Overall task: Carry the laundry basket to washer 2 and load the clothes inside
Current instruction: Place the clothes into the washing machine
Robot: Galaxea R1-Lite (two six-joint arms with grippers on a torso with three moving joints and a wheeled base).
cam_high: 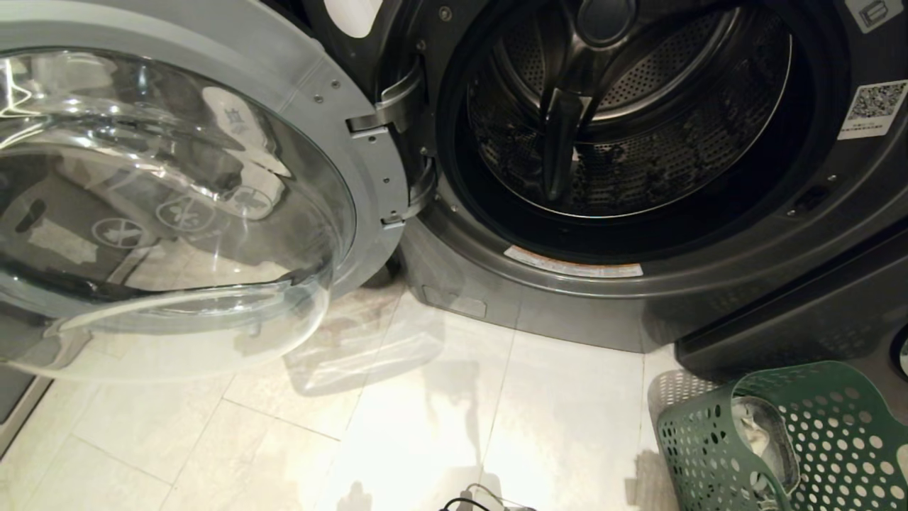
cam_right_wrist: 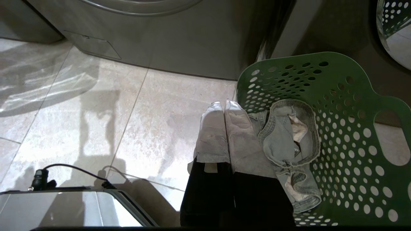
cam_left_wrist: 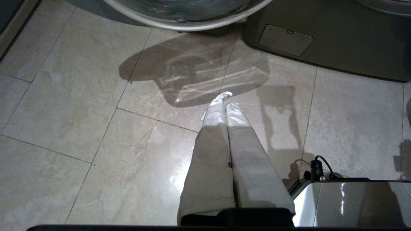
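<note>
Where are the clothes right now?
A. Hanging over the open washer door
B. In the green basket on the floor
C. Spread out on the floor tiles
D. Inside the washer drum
B. A pair of jeans lies in the green basket on the floor beside the washer, whose drum looks bare behind the open door.

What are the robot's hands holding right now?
Nothing. The left gripper is shut over bare floor, and the right gripper is shut beside the green basket, not gripping it.
</note>
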